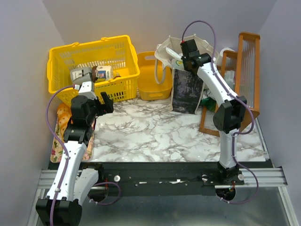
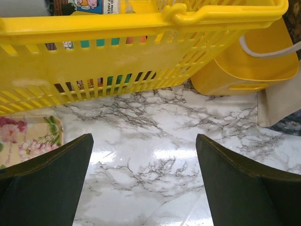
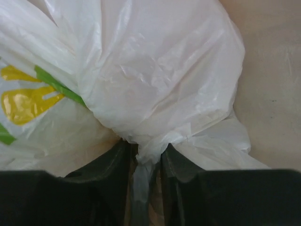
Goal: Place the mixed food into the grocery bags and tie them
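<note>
Far right on the marble-patterned table (image 1: 150,132), the right gripper (image 3: 145,155), jaws nearly closed, pinches the twisted neck of the thin translucent white plastic bag (image 3: 155,70) at the mouth of the beige canvas tote (image 1: 183,94), apparently mid-tie; cinching should come next, the left gripper (image 2: 145,160) gaping empty.

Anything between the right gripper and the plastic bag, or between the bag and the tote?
Nothing visible. The twisted neck of the plastic bag sits directly between the fingers of the right gripper, though whether they grip it is unclear. The bag already lies inside the canvas tote.

Bright; tabletop (image 2: 160,153) glare; foreground seemingly blurred.
</note>
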You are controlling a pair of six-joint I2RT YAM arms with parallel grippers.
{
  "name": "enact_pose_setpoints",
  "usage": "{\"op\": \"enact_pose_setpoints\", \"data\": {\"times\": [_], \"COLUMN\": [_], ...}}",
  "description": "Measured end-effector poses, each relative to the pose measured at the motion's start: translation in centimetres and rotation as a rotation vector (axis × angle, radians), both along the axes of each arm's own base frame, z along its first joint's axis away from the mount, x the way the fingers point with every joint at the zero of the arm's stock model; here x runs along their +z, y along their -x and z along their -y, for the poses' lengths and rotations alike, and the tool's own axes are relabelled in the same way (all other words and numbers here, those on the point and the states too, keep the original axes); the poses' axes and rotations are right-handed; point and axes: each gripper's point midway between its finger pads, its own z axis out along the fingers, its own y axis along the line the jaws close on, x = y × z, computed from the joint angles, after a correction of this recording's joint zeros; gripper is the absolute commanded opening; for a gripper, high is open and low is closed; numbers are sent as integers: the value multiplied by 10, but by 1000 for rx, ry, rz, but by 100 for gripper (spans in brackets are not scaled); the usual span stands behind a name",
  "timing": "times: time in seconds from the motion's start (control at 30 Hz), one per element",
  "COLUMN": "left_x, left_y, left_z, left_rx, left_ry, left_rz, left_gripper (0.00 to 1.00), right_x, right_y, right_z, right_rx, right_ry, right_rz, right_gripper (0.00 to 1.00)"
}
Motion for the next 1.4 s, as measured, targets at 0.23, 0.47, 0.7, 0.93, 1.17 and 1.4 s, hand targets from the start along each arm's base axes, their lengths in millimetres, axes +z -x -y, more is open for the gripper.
{"op": "enact_pose_setpoints", "data": {"times": [0.23,0.47,0.7,0.93,1.17,1.4], "left_x": [0,9,27,80,91,93], "left_y": [0,-3,-8,-12,-13,-11], "left_z": [0,0,-3,-11,-17,-20], "left_rx": [2,5,41,82,129,146], "left_ry": [-1,12,33,26,49,59], "left_rz": [-1,38,91,207,226,231], "left_gripper": [99,99,99,99,99,99], "right_x": [49,157,202,194,221,178], "right_y": [12,45,104,152,206,212], "right_z": [-16,-31,-21,30,68,84], "right_rx": [77,192,239,129,88,37], "right_ry": [-138,-375,-532,-558,-546,-478], "right_rz": [59,268,455,583,840,869], "right_gripper": [100,100,100,100,100,100]}}
